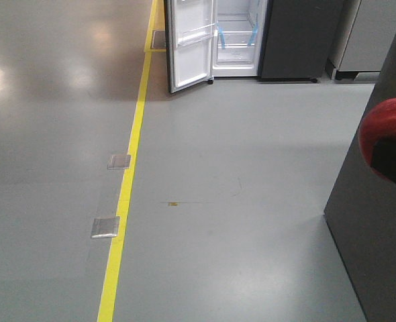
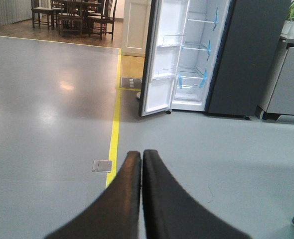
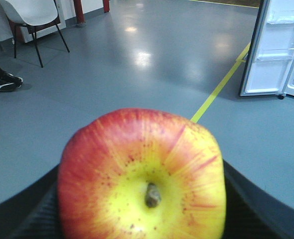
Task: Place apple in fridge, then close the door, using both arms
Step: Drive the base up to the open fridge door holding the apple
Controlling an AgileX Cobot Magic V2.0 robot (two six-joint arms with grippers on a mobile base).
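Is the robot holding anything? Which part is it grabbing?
Yes. The right gripper squeezes the apple by its two opposite sides, one finger on each. The left gripper is shut and empty.

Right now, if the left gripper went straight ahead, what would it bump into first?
Nothing close: the left gripper, shut and empty, points across bare floor. Far ahead, the open door of the fridge looks first in line, though depth is hard to judge.

Fridge (image 1: 278,40) stands far ahead of you, its door (image 1: 191,43) swung open to the left. Floor line (image 1: 127,181) runs toward you left of the door, with floor plates (image 1: 106,227) against its left edge and the cabinet (image 1: 379,221) close on your right. Apple (image 3: 142,174) sits in your right gripper (image 3: 142,219), well apart from the fridge.
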